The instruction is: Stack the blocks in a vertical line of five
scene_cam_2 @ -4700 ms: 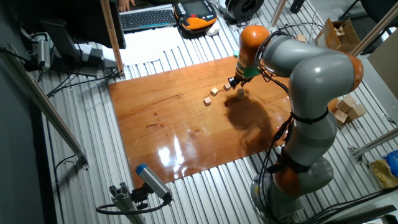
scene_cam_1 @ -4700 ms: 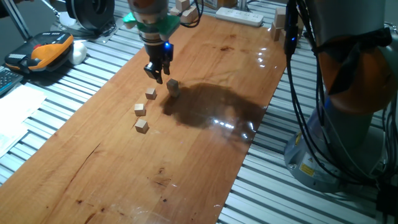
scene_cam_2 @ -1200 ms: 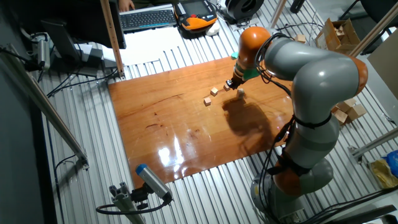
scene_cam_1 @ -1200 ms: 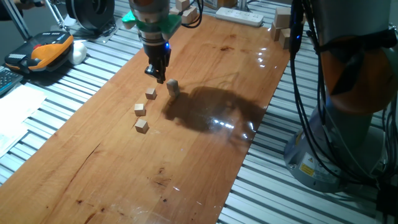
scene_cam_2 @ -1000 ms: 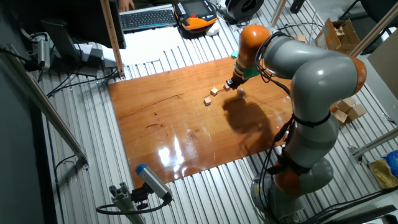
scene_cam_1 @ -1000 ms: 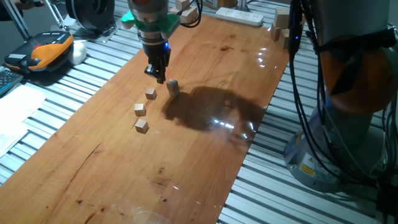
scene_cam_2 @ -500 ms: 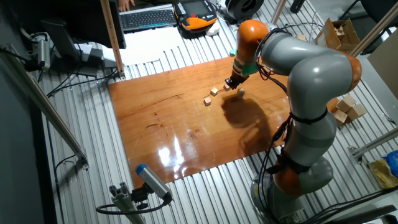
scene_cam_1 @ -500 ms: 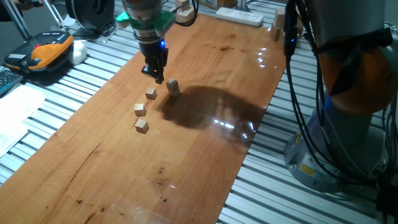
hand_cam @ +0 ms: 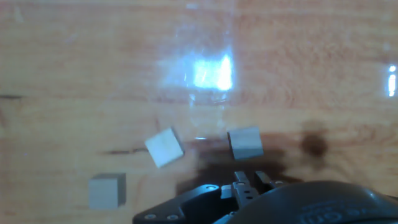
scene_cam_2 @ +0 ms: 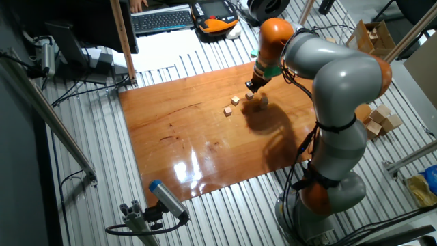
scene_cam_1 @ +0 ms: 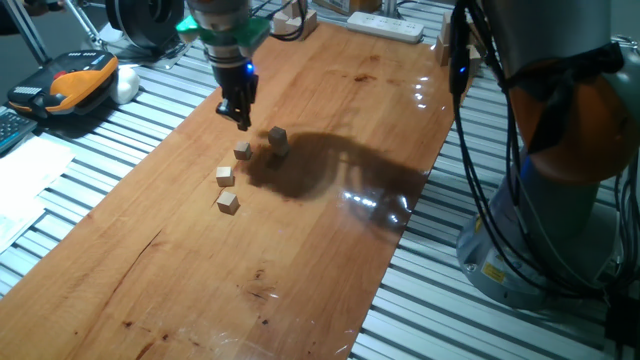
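The tiny tan wooden blocks lie on the wooden table (scene_cam_1: 330, 250). In the one fixed view, three single blocks sit in a loose line (scene_cam_1: 242, 150), (scene_cam_1: 224, 176), (scene_cam_1: 228, 202). To their right stands a taller, shadowed pile (scene_cam_1: 277, 139) that looks like two blocks stacked. My gripper (scene_cam_1: 241, 121) hovers just left of and behind the pile, above the table, with its jaws close together and nothing seen between them. The other fixed view shows my gripper (scene_cam_2: 250, 86) above the blocks (scene_cam_2: 250, 96). The hand view shows three blocks (hand_cam: 165, 147), (hand_cam: 244, 142), (hand_cam: 106, 190) below.
A white power strip (scene_cam_1: 385, 25) and larger pale wooden blocks (scene_cam_1: 452, 38) lie at the table's far end. An orange device (scene_cam_1: 85, 78) sits off the left edge. The robot's base (scene_cam_1: 545, 200) stands on the right. A keyboard (scene_cam_2: 160, 19) and a box of blocks (scene_cam_2: 372, 35) lie beyond.
My gripper, open beside the pile 4.7 s ago, has shut. Over the last second it has moved left and back, away from the pile. The blocks have not moved.
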### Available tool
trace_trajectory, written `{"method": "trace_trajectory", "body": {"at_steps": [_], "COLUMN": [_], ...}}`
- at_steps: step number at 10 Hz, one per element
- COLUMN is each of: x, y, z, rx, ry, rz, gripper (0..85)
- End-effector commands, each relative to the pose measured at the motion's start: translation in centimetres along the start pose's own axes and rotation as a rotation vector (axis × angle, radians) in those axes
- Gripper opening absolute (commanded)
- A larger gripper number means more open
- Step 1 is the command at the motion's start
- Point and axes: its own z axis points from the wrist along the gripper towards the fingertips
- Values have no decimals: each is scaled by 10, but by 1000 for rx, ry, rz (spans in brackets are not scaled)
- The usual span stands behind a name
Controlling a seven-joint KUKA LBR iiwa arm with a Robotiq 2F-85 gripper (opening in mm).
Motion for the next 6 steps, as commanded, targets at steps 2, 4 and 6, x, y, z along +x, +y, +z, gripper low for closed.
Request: {"method": "trace_trajectory", "body": {"at_steps": [2,4,6], "x": [-10,-16,-18], "y": [3,2,3], "z": [-2,3,7], "rx": [14,13,10], "ry": [10,-2,-13], "rz": [4,4,-1], "gripper": [0,0,0]}}
